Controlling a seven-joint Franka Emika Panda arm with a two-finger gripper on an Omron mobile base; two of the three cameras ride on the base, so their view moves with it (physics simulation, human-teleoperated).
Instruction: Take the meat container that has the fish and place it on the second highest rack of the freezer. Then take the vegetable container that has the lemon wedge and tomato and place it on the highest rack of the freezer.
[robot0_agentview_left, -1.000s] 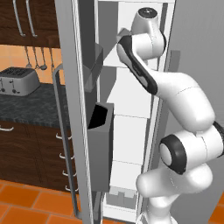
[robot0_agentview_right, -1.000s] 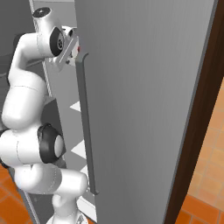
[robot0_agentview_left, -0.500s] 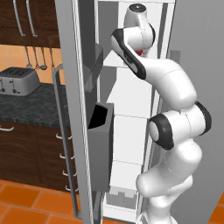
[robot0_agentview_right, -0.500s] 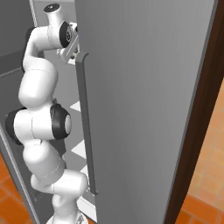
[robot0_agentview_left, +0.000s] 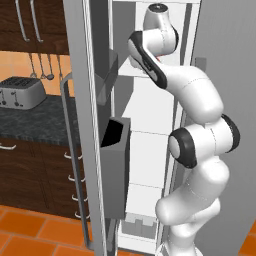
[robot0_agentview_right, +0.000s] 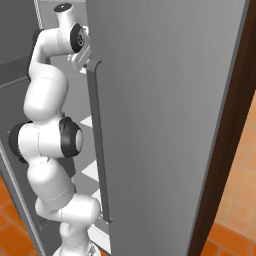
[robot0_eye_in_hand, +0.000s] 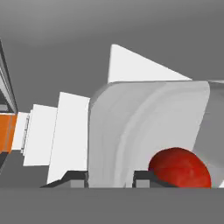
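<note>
Inside freezer (robot0_agentview_left: 150, 115): flat white shelves, one above other. Grey tray (robot0_eye_in_hand: 144, 131) with red tomato (robot0_eye_in_hand: 179, 168) sits on white shelf (robot0_eye_in_hand: 140, 68) up high. More white shelves (robot0_eye_in_hand: 70, 131) stacked below it.

White arm (robot0_agentview_left: 195, 130) inside open freezer (robot0_agentview_left: 150, 120), beside toaster (robot0_agentview_left: 21, 92) on counter (robot0_agentview_left: 30, 125).

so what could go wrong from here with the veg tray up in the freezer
1. In the hand view the gripper straddles the rim of the vegetable container; pulling back before the fingers clear could drag it off its white shelf.
2. The tomato sits right by one fingertip and may get nudged.
3. The arm reaches deep into the freezer past the dark door bin, so a wide swing out could clip it.
</note>
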